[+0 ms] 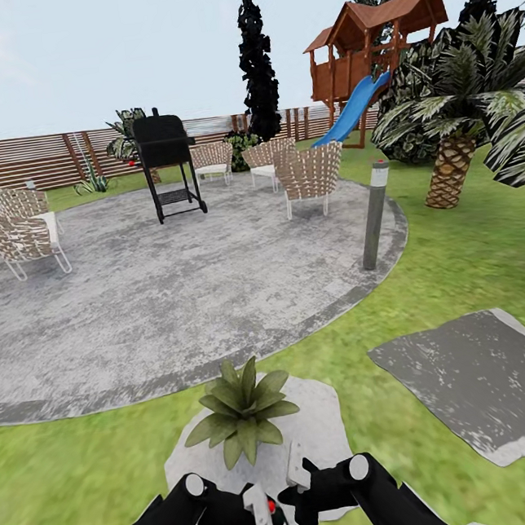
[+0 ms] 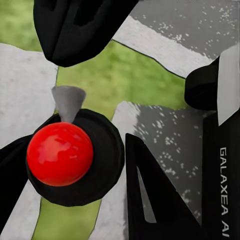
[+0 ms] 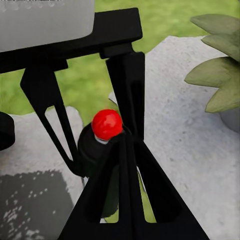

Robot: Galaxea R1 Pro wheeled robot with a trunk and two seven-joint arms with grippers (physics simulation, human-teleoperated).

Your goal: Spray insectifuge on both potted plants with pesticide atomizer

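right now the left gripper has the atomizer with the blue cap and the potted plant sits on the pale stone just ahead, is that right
Not quite: the cap is red, not blue. The left wrist view shows the pesticide atomizer with a round red top between the left gripper's fingers. The rest holds: in the head view the potted plant sits on the pale stone just ahead.

A green lawn (image 1: 67, 475) fills the lower frame. On it at lower centre lies a pale stepping stone (image 1: 315, 420) bearing a potted plant (image 1: 241, 410). A darker grey slab (image 1: 475, 384) lies at lower right. The round paved patio (image 1: 152, 301) across the middle carries wicker chairs (image 1: 311, 176) and a black grill (image 1: 167, 163).
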